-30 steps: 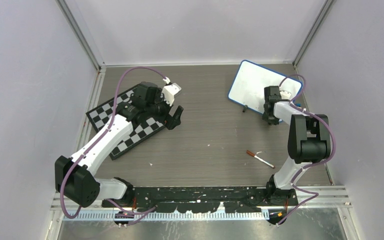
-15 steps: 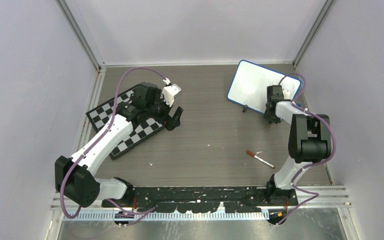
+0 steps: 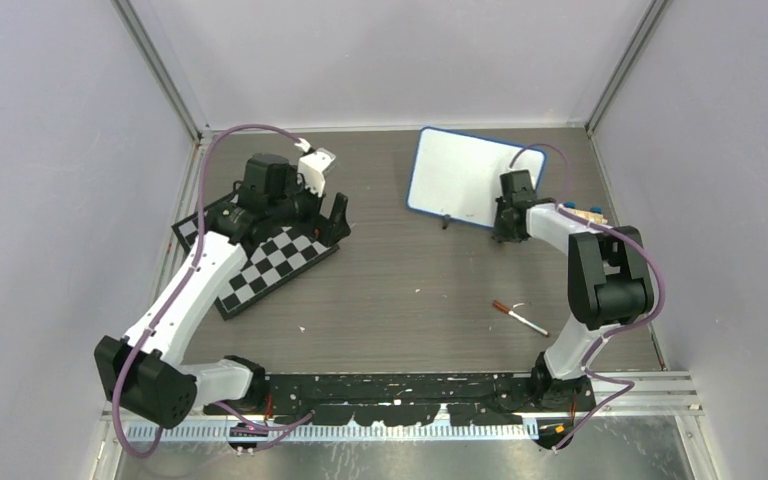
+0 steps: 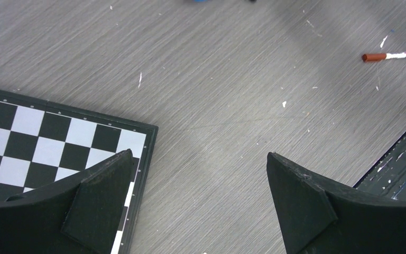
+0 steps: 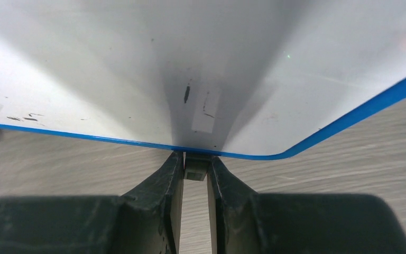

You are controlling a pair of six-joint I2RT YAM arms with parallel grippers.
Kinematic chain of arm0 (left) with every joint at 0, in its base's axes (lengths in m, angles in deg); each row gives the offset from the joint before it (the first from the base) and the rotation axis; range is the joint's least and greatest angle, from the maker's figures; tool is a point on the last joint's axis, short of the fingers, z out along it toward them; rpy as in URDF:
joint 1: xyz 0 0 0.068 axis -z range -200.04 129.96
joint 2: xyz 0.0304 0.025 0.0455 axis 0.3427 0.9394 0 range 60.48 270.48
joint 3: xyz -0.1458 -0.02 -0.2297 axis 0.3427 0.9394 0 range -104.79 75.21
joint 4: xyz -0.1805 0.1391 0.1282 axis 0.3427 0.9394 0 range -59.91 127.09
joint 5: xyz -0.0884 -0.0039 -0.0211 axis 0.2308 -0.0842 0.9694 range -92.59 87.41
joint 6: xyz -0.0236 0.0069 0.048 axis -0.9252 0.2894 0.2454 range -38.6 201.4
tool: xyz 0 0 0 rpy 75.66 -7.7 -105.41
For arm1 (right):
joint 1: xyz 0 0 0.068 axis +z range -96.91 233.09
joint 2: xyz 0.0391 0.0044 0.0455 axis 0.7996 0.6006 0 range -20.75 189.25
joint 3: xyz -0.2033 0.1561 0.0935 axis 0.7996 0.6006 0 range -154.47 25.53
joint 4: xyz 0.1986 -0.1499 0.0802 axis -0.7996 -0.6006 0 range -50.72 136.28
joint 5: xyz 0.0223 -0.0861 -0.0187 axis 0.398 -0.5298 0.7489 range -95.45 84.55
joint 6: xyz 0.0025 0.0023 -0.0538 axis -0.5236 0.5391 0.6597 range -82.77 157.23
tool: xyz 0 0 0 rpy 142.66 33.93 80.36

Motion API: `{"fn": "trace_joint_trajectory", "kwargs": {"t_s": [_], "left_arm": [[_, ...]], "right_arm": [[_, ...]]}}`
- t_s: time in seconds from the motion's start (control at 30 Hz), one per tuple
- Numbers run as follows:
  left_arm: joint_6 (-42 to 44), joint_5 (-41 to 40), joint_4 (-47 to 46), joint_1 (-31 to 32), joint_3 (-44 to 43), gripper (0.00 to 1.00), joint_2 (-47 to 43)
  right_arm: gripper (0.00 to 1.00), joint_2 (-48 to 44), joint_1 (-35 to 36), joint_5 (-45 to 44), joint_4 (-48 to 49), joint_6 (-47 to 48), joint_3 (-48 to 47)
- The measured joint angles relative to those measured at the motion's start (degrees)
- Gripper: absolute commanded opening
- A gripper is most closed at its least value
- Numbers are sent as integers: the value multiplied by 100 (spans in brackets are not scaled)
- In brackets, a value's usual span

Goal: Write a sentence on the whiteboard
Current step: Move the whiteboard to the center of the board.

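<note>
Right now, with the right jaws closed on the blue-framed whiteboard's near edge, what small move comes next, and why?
Probably drag the blue-framed white whiteboard slightly nearer the grey table's centre, then release: the right gripper's jaws pinch its near edge, no writing shows, and the red-capped white marker lies untouched.

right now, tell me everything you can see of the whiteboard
The whiteboard is a small rectangle: glossy white face in a thin blue frame with rounded corners, a little black foot at its near edge. The face carries no writing, only a few tiny dark specks and a pale patch near that edge. It sits at the far part of the wood-grain table, right of centre, turned slightly askew. The right tool pinches its near edge close to the right corner.
</note>
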Motion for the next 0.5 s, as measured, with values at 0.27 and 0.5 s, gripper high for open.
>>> {"fn": "trace_joint_trajectory", "kwargs": {"t_s": [0.27, 0.5], "left_arm": [[-214, 136, 142, -295, -153, 100, -214], [-461, 284, 315, -636, -350, 100, -328]], "right_arm": [[0, -70, 1285, 315, -72, 269, 35], [0, -247, 2258, 595, -168, 535, 205]]}}
